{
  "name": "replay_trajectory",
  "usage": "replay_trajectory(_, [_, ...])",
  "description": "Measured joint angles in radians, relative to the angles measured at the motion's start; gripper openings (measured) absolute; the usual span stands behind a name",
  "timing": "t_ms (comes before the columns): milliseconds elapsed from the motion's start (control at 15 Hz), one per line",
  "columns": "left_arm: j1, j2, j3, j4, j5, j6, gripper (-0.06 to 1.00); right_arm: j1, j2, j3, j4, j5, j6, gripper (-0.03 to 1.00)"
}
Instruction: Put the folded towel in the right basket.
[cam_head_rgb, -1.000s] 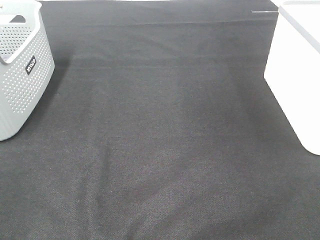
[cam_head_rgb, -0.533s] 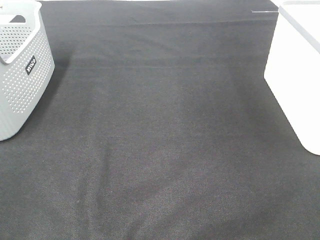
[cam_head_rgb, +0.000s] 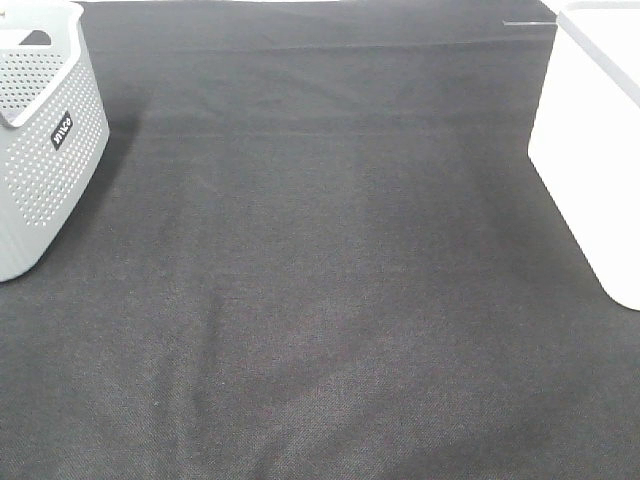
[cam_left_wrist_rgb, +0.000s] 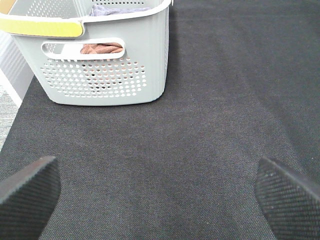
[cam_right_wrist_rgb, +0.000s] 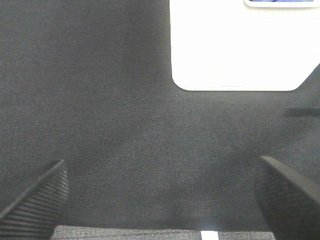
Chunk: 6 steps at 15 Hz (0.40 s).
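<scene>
Wrist-only: brown cloth (cam_left_wrist_rgb: 102, 48) inside grey basket (cam_left_wrist_rgb: 150, 60)

the desk (cam_head_rgb: 330, 280) is covered in a dark charcoal woven cloth, matt, with a fine grainy weave and a few soft creases. the grey basket (cam_head_rgb: 45, 150) at 10 o'clock looks like moulded plastic, slightly satin, its walls perforated with rows of small round holes; its rim carries a smooth yellow band (cam_left_wrist_rgb: 40, 27). rust-coloured cloth (cam_left_wrist_rgb: 100, 48) shows through its handle slot. the white basket (cam_head_rgb: 595, 140) at 3 o'clock is smooth, plain plastic with no holes. the gripper fingertips (cam_left_wrist_rgb: 27, 192) have dark, finely ribbed rubbery pads.
</scene>
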<state>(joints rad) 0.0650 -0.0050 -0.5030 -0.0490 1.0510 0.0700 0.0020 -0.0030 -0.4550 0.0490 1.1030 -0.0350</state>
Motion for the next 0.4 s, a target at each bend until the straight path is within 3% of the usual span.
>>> replay_trajectory(400, [0.000, 0.000, 0.000, 0.000, 0.000, 0.000, 0.99, 0.000, 0.000, 0.000, 0.000, 0.000, 0.000, 0.96])
